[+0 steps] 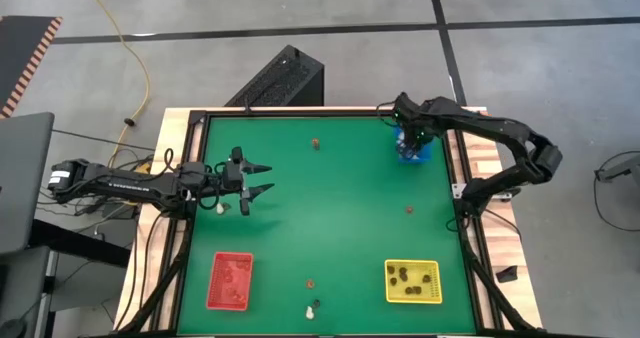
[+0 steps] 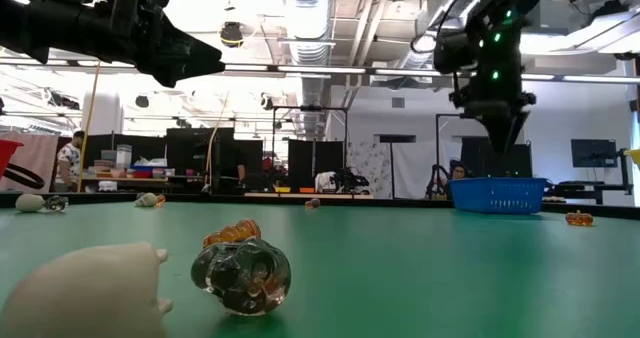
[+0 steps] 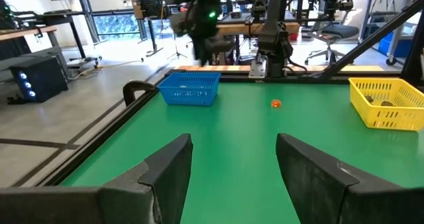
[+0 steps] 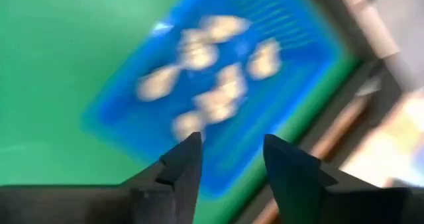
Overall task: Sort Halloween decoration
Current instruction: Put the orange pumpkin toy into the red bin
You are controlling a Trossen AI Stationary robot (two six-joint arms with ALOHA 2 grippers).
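Note:
My left gripper hangs open above the green table's left part and touches nothing. A whitish trinket lies on the table just to the near left of it. My right gripper is open and empty, pointing down over the blue tray, which holds several whitish trinkets. Loose trinkets rest on the table: a brown one far, a reddish one right of middle, a reddish one near, and a whitish one with a dark one at the near edge.
The red tray sits near left with reddish pieces in it. The yellow tray sits near right and holds dark pieces. A raised black frame runs around the table. The green middle of the table is bare.

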